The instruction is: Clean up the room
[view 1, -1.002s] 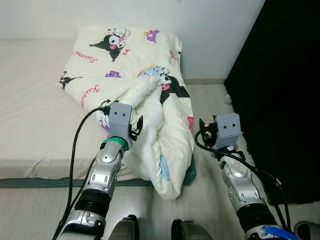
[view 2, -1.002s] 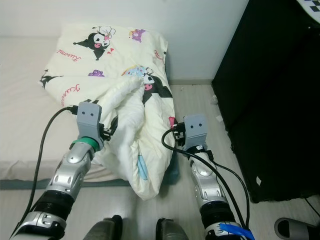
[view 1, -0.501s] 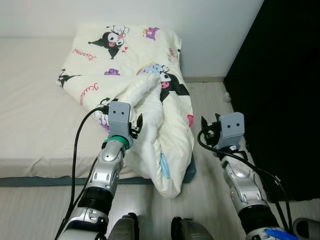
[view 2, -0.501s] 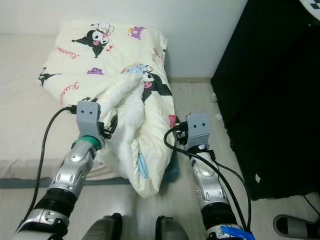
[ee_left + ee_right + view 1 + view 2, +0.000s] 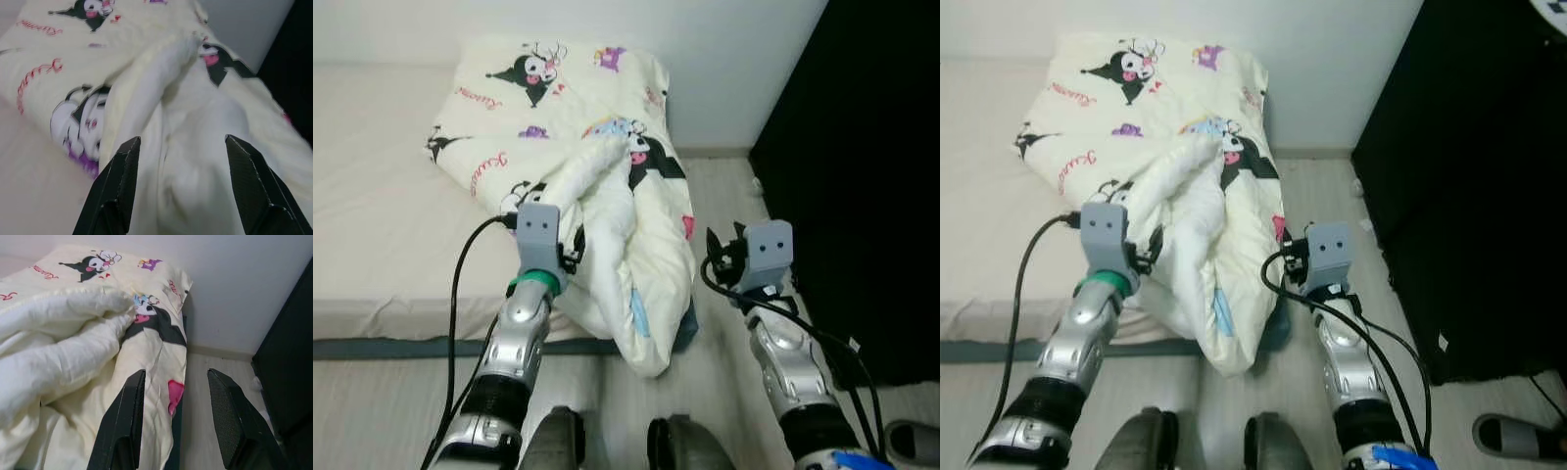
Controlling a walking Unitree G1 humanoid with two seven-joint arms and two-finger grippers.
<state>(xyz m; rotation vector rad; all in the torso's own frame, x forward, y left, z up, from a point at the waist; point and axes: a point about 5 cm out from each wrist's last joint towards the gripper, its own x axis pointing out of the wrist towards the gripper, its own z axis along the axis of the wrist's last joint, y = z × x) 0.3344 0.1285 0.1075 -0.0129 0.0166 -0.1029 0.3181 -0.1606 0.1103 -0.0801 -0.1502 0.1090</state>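
Note:
A cream duvet (image 5: 607, 186) printed with cartoon figures lies crumpled on the bed's near corner. One end hangs over the mattress edge. My left gripper (image 5: 573, 250) is raised against the duvet's white inner fold. It is open, and the fold (image 5: 181, 142) lies between and ahead of its two black fingers (image 5: 120, 181). My right gripper (image 5: 722, 257) hovers open over the floor, just right of the hanging end. From the right wrist, that end (image 5: 146, 362) is close in front of the gripper (image 5: 178, 431), not touching it.
The bare mattress (image 5: 382, 235) stretches to the left, on a dark base. A tall black panel (image 5: 871, 176) walls off the right side. Pale wood floor (image 5: 724, 186) runs between the two. A grey slipper (image 5: 1518, 436) lies at the lower right, and my feet (image 5: 558, 446) stand near the bed's edge.
The camera view has shifted slightly. My left arm has drifted a little to the left along the duvet fold. The right gripper has held its place, open.

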